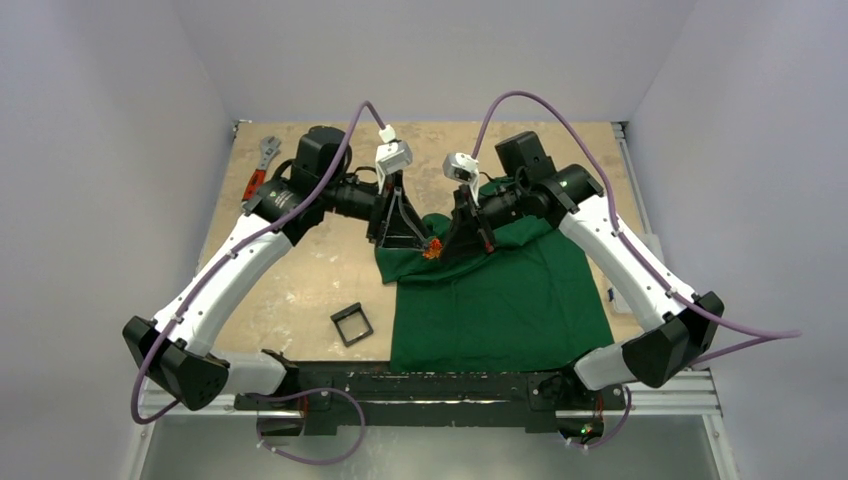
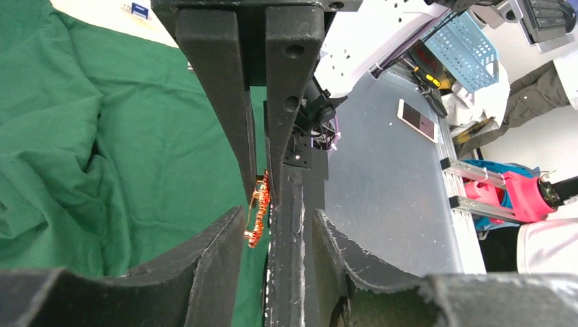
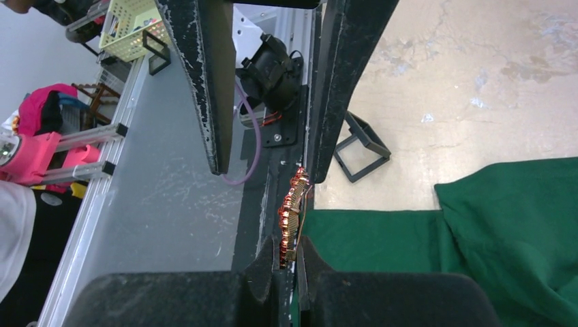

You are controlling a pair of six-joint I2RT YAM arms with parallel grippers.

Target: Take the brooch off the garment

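The dark green garment lies spread on the table's right half, with its upper part bunched. The tiny orange-red brooch hangs over that bunched edge, between the two grippers. My right gripper is shut on the brooch, pinching its lower end edge-on. My left gripper is open, its jaws either side of the brooch, which is close to one finger. Green cloth shows beside the brooch in the wrist views; the garment lies beneath.
A red-handled wrench lies at the back left of the table. A small black square frame sits on the bare wood left of the garment, near the front edge; it also shows in the right wrist view.
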